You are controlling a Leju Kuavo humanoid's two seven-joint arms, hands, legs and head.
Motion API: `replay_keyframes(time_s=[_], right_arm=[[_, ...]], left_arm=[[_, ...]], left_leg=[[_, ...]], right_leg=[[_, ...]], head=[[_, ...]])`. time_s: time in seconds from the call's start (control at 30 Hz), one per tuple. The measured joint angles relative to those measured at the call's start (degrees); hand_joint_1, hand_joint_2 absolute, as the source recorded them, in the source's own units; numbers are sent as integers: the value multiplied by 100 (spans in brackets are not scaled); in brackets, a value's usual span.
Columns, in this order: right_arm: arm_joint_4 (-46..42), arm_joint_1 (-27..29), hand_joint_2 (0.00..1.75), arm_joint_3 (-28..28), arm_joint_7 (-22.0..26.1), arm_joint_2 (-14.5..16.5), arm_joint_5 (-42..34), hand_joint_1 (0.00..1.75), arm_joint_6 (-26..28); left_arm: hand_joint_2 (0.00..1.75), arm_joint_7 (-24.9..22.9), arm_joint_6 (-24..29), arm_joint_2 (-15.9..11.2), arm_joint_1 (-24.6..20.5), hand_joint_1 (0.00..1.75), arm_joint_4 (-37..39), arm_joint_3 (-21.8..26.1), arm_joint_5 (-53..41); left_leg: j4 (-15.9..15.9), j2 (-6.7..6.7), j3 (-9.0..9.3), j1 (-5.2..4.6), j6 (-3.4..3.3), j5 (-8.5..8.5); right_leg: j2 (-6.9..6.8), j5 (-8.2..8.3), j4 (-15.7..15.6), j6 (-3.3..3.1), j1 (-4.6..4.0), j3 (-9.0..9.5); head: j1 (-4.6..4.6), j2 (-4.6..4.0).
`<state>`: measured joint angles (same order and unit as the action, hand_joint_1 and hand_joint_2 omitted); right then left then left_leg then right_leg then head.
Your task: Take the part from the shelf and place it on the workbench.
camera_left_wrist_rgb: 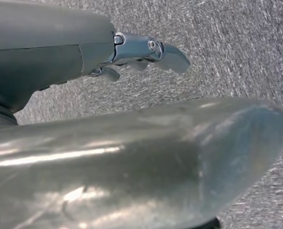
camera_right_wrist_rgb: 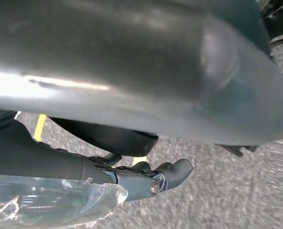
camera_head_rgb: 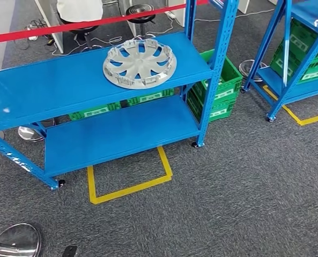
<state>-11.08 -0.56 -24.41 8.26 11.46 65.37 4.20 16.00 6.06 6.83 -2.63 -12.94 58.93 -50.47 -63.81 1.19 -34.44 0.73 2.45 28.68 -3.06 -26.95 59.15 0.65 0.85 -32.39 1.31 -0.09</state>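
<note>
Both of my hands hang over grey carpet (camera_head_rgb: 238,203) holding nothing: left hand (camera_left_wrist_rgb: 143,52) with fingers loosely extended, right hand (camera_right_wrist_rgb: 147,179) likewise. At upper centre of the head frame, the silver wheel cover (camera_head_rgb: 139,64) lies flat on the blue shelf (camera_head_rgb: 47,85).

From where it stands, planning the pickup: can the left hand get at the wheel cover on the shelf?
Probably not yet. The wheel cover lies unobstructed on the upper shelf, but the left hand hangs over carpet, holding nothing.
</note>
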Motion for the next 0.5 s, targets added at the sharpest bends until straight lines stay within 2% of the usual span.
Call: replay_keyframes(time_s=[0.03, 0.07, 0.1, 0.13, 0.17, 0.2, 0.23, 0.27, 0.3, 0.33, 0.37, 0.4, 0.43, 0.47, 0.5], right_arm=[[0, 1, 0, 0, -2, 1, 4, 0, 1], [0, 3, 0, 0, -6, 2, 6, 0, 3], [0, 4, 0, 0, -8, 2, 8, 0, 5], [0, 2, 0, 0, -10, 1, 9, 0, 9], [-1, -1, 0, 0, -14, 1, 10, 0, 13], [-1, -3, 0, 1, -14, 1, 13, 0, 17], [-2, -6, 0, 1, -14, 1, 14, 0, 21], [-2, -5, 0, 2, -14, 1, 15, 0, 23], [-1, 1, 0, 2, -13, 1, 16, 0, 23], [-1, 9, 0, 2, -15, 1, 16, 0, 23], [0, 20, 0, 2, -17, 1, 18, 0, 26], [0, 28, 0, 2, -19, 1, 20, 0, 30], [0, 33, 0, 2, -21, 1, 21, 0, 34], [0, 34, 0, 2, -22, 1, 22, 0, 39], [0, 34, 0, 2, -22, 1, 22, 0, 41]], left_arm=[[0, -22, 15, -1, -10, 0, 0, 1, -2], [0, -40, 26, -1, -27, 0, 0, 1, -3], [0, -54, 37, -1, -40, 0, 0, 2, -3], [0, -66, 45, -1, -46, 0, 0, 3, -4], [0, -74, 54, -2, -42, 0, 0, 4, -4], [0, -80, 63, -1, -27, 0, 0, 6, -4], [0, -84, 72, -4, -18, 0, 0, 8, -5], [0, -90, 82, -9, -21, 0, 0, 10, -6], [0, -96, 92, -14, -28, 0, 0, 11, -8], [0, -104, 104, -19, -37, 0, 0, 13, -11], [0, -114, 114, -21, -41, 0, 0, 16, -17], [0, -122, 122, -20, -37, 0, 0, 19, -26], [0, -129, 127, -20, -31, 0, 0, 22, -33], [0, -134, 132, -19, -26, 0, 0, 27, -40], [0, -136, 134, -19, -23, 0, 0, 29, -43]], left_leg=[[332, 155, 84, -36, -29, -169], [545, 289, 138, -67, -57, -259], [638, 361, 150, -91, -80, -275], [658, 336, 140, -106, -97, -246], [667, 258, 148, -100, -124, -299], [687, 177, 161, -87, -151, -333], [705, 100, 177, -70, -178, -342], [721, 25, 195, -52, -205, -350], [723, -47, 199, -41, -224, -350], [723, -123, 200, -39, -240, -343], [722, -207, 203, -40, -251, -338], [721, -291, 210, -41, -255, -332], [720, -379, 223, -40, -254, -326], [719, -471, 240, -36, -243, -317], [718, -516, 249, -34, -237, -313]], right_leg=[[-54, -44, 2, 21, -11, 63], [-110, -81, 2, 48, -27, 102], [-172, -114, 0, 79, -46, 127], [-246, -140, -10, 111, -64, 165], [-319, -166, -28, 144, -72, 198], [-308, -210, -16, 177, -68, 224], [-219, -292, 76, 205, -60, 210], [-75, -433, 305, 229, -49, 114], [96, -609, 653, 241, -39, -57], [204, -782, 1054, 244, -37, -264], [259, -886, 1399, 244, -38, -459], [283, -880, 1567, 240, -40, -579], [295, -758, 1519, 234, -40, -600], [325, -542, 1259, 226, -34, -517], [336, -421, 1100, 222, -31, -460]], head=[[3, 0], [15, 1], [18, 1], [20, 1], [23, 1], [3, 1], [-12, 1], [-31, 1], [-56, 1], [-67, 1], [-72, 0], [-73, 0], [-72, 0], [-72, 0], [-73, 0]])
